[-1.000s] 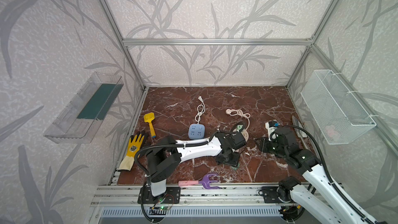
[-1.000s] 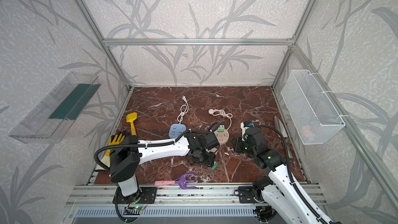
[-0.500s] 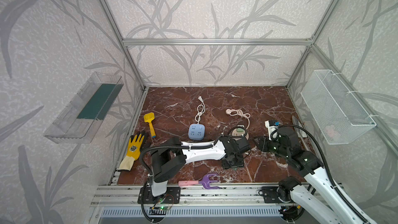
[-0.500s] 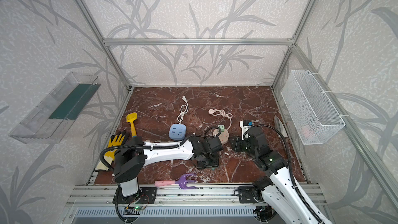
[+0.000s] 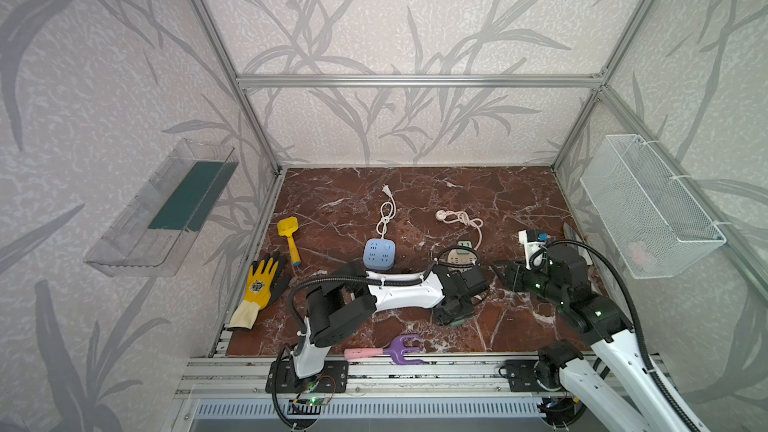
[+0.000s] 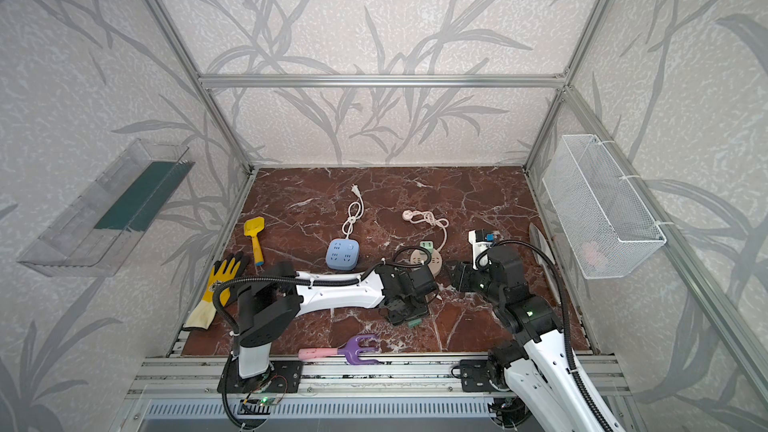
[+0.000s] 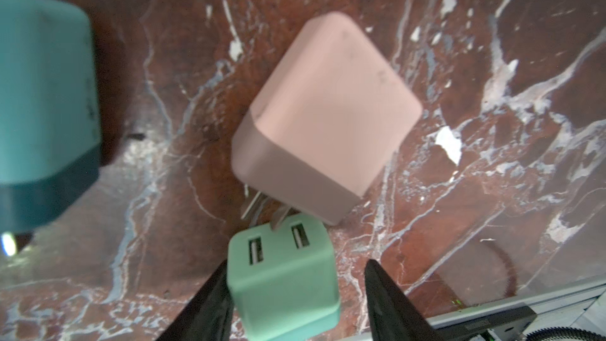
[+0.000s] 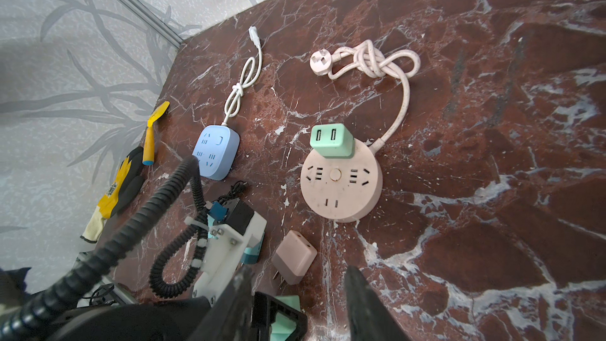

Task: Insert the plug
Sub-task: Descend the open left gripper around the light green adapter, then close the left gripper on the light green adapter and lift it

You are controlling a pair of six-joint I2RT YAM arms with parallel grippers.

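Left jaws: parted astride green plug point(image 7: 282, 277), touching one side | right jaws: parted, holding nothing

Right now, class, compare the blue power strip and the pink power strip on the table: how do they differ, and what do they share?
Shape: the blue power strip is a rounded square, the pink power strip a round disc. Cord: the blue has a white cord, the pink a pink cord. State: a green adapter stands on the pink; the blue carries nothing. Both lie flat on the table, cords knotted.
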